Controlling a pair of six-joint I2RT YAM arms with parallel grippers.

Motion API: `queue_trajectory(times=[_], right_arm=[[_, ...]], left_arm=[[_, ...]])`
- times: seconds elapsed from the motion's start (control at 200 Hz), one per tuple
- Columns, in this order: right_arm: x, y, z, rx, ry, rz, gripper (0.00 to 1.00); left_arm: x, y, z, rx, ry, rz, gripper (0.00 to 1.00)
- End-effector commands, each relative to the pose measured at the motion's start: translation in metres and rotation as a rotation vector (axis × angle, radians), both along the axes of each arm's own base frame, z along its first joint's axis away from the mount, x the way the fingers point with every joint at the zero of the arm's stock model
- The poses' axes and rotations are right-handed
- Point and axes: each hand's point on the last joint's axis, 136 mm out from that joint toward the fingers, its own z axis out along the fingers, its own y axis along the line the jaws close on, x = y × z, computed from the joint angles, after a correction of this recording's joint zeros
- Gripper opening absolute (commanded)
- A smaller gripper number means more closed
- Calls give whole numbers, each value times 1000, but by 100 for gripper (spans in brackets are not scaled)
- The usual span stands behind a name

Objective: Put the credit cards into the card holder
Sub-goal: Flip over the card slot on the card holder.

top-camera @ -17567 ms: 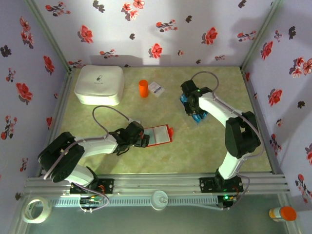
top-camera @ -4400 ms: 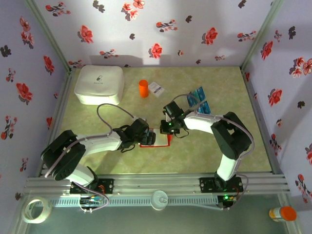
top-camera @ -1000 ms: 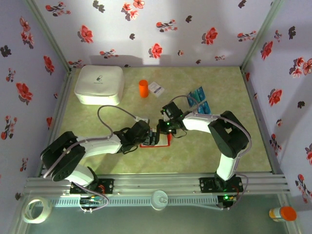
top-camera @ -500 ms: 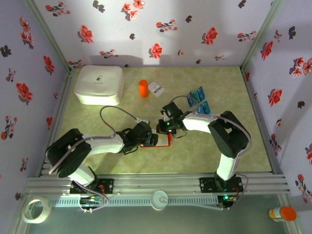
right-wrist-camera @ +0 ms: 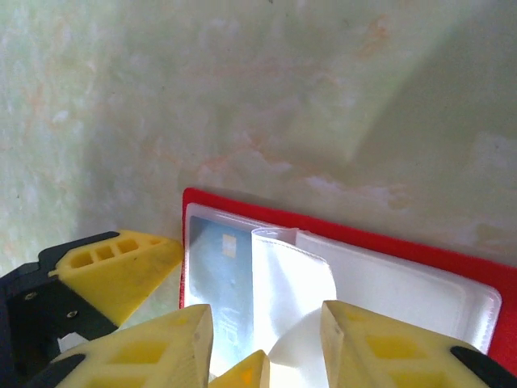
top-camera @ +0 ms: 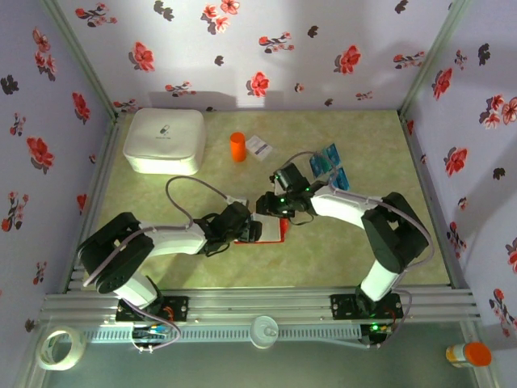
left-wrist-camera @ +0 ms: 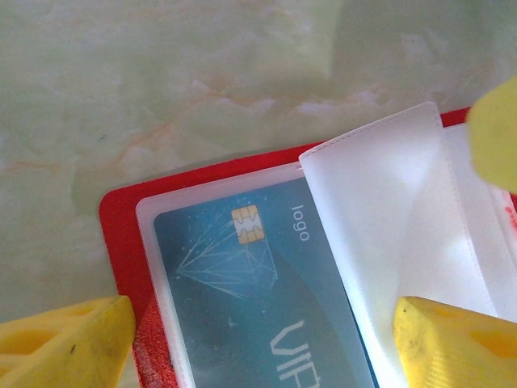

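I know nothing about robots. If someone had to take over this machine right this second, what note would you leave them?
Left gripper: jaws open, straddling a corner of the red card holder, which lies open on the table.
Right gripper: jaws apart over the holder, a raised clear sleeve between them, apparently not pinched.
Done: one teal card sits inside a sleeve.
Left: the other credit cards lie in a loose pile farther back, near the right arm. They probably need fetching and slotting in one by one.
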Motion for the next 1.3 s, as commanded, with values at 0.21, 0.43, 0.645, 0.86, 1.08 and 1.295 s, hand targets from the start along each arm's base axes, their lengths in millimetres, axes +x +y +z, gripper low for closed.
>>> queue_trajectory(times=[0.21,0.43,0.645,0.86,1.08,1.295], right_arm=[[-10,-16,-26,-34,46,-48,48],[-12,1,-23,44,72,6,46],[-16,17,-11,127,104,53,44],[-19,19,5,156,93,28,45],[-28,28,12,148,82,24,48],[-27,43,17,138,60,19,50]], left_arm=[[-16,4,-19,22,56,-24,83],[-15,5,-17,17,49,-20,84],[-11,2,-3,0,23,-17,90],[-5,9,30,-30,-44,6,98],[1,38,57,-59,-105,89,100],[1,70,63,-64,-120,155,100]])
